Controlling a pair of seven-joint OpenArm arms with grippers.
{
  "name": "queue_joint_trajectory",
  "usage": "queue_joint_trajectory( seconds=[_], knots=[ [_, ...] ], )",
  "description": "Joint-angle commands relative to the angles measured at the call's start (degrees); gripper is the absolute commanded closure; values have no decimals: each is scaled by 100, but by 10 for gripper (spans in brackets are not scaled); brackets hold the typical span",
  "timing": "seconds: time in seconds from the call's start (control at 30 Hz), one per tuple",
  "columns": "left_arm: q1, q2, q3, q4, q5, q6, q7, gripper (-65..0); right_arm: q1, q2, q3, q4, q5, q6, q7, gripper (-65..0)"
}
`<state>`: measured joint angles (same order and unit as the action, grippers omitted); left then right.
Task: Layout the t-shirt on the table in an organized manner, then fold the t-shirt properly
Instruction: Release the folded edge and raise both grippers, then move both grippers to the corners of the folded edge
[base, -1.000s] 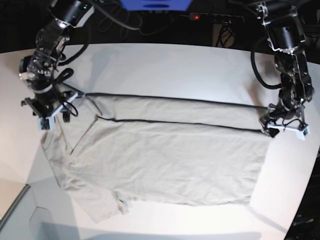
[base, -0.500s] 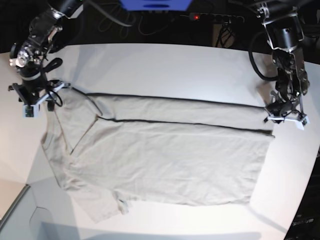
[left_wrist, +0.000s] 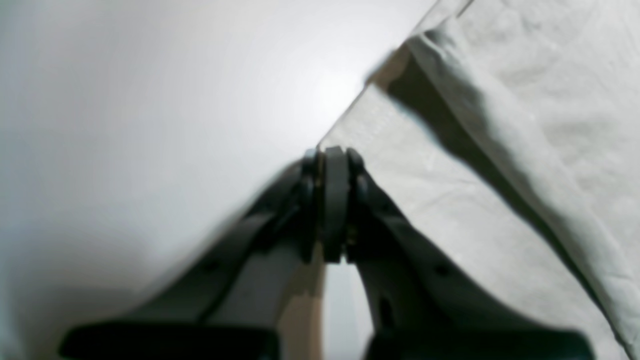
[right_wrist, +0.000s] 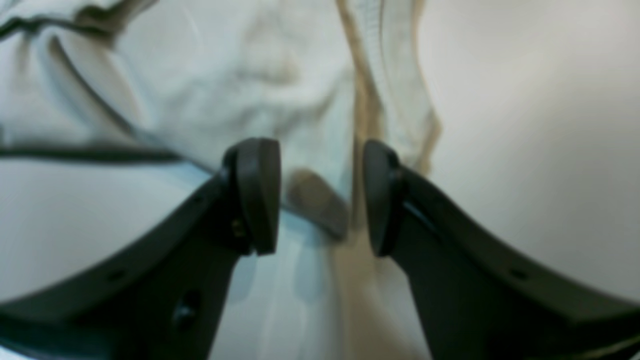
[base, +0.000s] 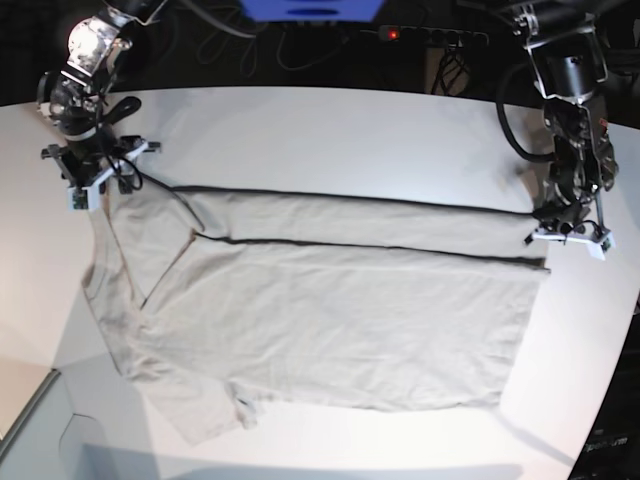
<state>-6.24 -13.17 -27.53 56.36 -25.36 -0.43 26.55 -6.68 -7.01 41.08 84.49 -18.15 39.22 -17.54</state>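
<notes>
The left gripper (left_wrist: 334, 210), a pair of dark curved fingers, has its jaws pressed together at the hem edge of the plain light grey-beige soft cloth t-shirt (base: 330, 310); whether cloth is pinched between the pads cannot be told from the blurred left wrist view. In the base view this gripper (base: 568, 232) sits at the shirt's far hem corner, just off the cloth's right end.

The right gripper (right_wrist: 320, 195) stands with its jaws parted and holds nothing; between its dark pads (right_wrist: 257, 192) shows a wrinkled, doubled edge of the shirt, below them. In the base view it (base: 95, 172) hangs just beyond the shirt's upper left corner, by the sleeve end.

The shirt lies flat and spread out on the large smooth white tabletop (base: 330, 130), lengthwise across it, with its far long side folded over in a narrow band along the top. A short sleeve juts out at the lower left.
</notes>
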Motion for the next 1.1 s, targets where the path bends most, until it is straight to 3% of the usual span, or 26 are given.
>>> queue_joint_trajectory(
  seconds=[0.0, 0.3, 0.37, 0.43, 0.47, 0.6, 1.07],
  knots=[
    [-57, -77, -3, 74, 9, 12, 14, 0, 66, 98, 2, -66, 61, 78, 114, -275],
    [-49, -68, 6, 74, 9, 3, 31, -1, 57, 257, 28, -585, 61, 78, 123, -249],
    [-49, -68, 6, 74, 44, 3, 31, -1, 57, 257, 28, -559, 61, 78, 123, -161],
    [-31, -77, 6, 83, 44, 3, 40, -1, 57, 257, 28, -550, 53, 78, 123, -18],
    [-31, -77, 6, 92, 44, 3, 40, -1, 57, 265, 28, -524, 53, 78, 123, 0],
    [110, -288, -38, 417, 0, 3, 163, -1, -137, 336, 11, -14, 61, 78, 123, 0],
    [136, -288, -847, 2720, 0, 3, 1992, -1, 145, 336, -51, 1437, 79, 78, 71, 0]
  ],
)
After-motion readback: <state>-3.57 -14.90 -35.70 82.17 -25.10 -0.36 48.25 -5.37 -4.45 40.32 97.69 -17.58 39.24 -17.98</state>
